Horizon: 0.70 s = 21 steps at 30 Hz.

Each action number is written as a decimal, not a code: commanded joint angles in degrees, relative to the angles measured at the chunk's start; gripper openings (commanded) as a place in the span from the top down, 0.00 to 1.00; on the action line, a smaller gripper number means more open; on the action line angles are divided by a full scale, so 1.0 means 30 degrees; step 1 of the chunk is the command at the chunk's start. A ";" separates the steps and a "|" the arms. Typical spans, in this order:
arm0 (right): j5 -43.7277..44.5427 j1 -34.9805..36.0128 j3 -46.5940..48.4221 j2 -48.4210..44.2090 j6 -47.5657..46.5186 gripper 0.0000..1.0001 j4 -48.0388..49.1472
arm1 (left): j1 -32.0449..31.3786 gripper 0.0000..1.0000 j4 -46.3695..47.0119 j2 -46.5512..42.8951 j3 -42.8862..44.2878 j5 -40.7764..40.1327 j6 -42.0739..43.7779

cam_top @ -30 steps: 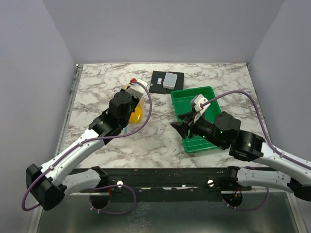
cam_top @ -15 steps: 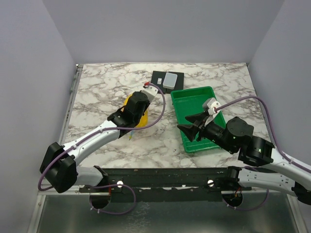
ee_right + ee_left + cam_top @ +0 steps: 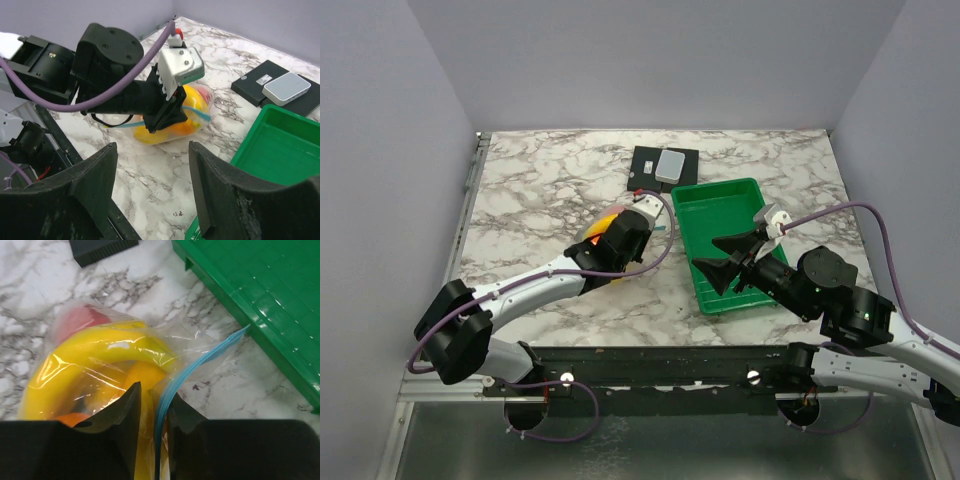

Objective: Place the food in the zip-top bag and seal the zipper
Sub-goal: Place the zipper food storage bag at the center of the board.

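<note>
The bag [image 3: 197, 340] hangs from the left gripper above the table [image 3: 530, 180], just left of the green tray [image 3: 720, 205], with the banana bunch [image 3: 90, 352], a red fruit [image 3: 75, 320] and an orange fruit [image 3: 142, 377] inside. No green fruit shows. The left gripper [image 3: 152, 390] pinches the blue zipper [image 3: 200, 362], its jaws nearly together with the strip between them. The free end of the strip points toward the tray. The right gripper [image 3: 152, 145] hangs wide open and empty above the tray's near end, well apart from the bag.

The step in hand looks like lowering the bag to the table. To seal it well afterwards, the pinch should run along the strip to its free end with steady pressure, low to the table so the soft film does not bunch up. The loose bag may slide with the pull, so the idle right gripper could pin the far corner. Whether the part already behind the jaws is shut cannot be told.

Plain grey walls [image 3: 650, 60] close in the back and both sides. The table is white marble-patterned with grey veins, smooth and likely slippery under plastic. The tray is empty. Behind it sits a flat black box [image 3: 645, 165] with a small white case [image 3: 670, 165] on top.
</note>
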 commanded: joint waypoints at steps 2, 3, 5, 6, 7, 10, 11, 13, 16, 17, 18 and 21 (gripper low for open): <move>0.1298 -0.0024 -0.0601 -0.0452 0.0722 0.34 -0.0454 | -0.0951 0.65 0.0008 0.0788 -0.1056 0.1587 -0.3090; 0.1470 -0.0058 -0.0680 -0.0476 0.0815 0.34 -0.0527 | -0.1187 0.62 0.0069 0.0869 -0.1133 0.1855 -0.3154; 0.1738 -0.0066 -0.0877 -0.0511 0.0971 0.33 -0.0610 | -0.1658 0.55 0.0076 0.0847 -0.1185 0.2294 -0.3259; 0.1873 -0.0036 -0.0967 -0.0513 0.1044 0.32 -0.0613 | -0.1862 0.51 0.0052 0.0765 -0.1171 0.2555 -0.3304; 0.1996 -0.0048 -0.1084 -0.0539 0.1141 0.32 -0.0573 | -0.2070 0.46 0.0038 0.0639 -0.1144 0.2808 -0.3379; 0.2358 -0.0065 -0.1320 -0.0565 0.1548 0.31 -0.0583 | -0.2533 0.36 0.0026 -0.0054 -0.1084 0.3437 -0.3616; 0.2529 -0.0063 -0.1385 -0.0608 0.1691 0.31 -0.0611 | -0.2575 0.32 0.0046 -0.0350 -0.1064 0.3713 -0.3729; 0.2976 -0.0057 -0.1537 -0.0721 0.2050 0.30 -0.0649 | -0.2619 0.24 -0.0016 -0.0927 -0.1000 0.4245 -0.3952; 0.3655 -0.0064 -0.1619 -0.0911 0.2743 0.29 -0.0944 | -0.2638 0.01 -0.0231 -0.1781 -0.0833 0.4901 -0.4152; 0.3848 -0.0056 -0.1624 -0.0984 0.2884 0.29 -0.1050 | -0.2640 0.01 -0.0430 -0.2067 -0.0710 0.4961 -0.4184; 0.4000 -0.0044 -0.1683 -0.1045 0.3033 0.28 -0.1125 | -0.2625 0.01 -0.0714 -0.2282 -0.0552 0.4958 -0.4188; 0.4623 -0.0048 -0.1855 -0.1185 0.3444 0.26 -0.1223 | -0.2609 0.01 -0.1978 -0.2655 0.0212 0.4434 -0.4173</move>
